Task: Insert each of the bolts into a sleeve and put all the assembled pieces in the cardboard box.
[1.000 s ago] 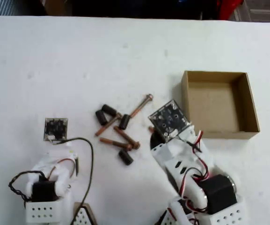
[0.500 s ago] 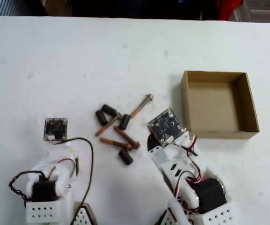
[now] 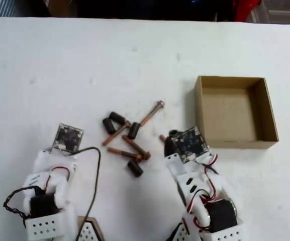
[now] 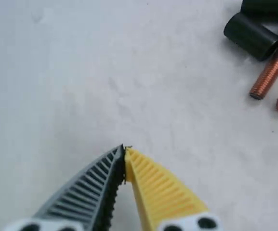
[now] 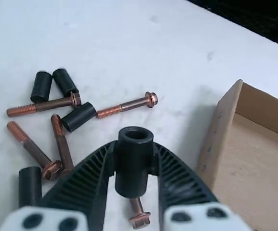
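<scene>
High view: the box sits at 3 o'clock on the table. Four loose bolts and four loose sleeves lie in a pile mid-table, at 9 o'clock from the box. The right arm comes in from 5 o'clock. Its tip is between the pile and the box, near the box's 7 o'clock corner, with a held sleeve in it. A copper end of a fifth bolt shows at that sleeve's 10 o'clock. The left arm is at 7 o'clock, and its head is at 9 o'clock from the pile and apart from it.

Left wrist: your left gripper is fully closed. The grey and yellow fingers meet tip to tip with nothing gripped, over bare table. Two sleeves and two bolt ends lie well apart from it.

Right wrist: your right gripper is clamped on the held sleeve, jaws spread to the sleeve's width. The sleeve stands upright with its bore open toward the camera. The fifth bolt lies just under it. You can't tell if its shank is in the bore. The pile lies beyond the gripper, and the box is beside it.
</scene>
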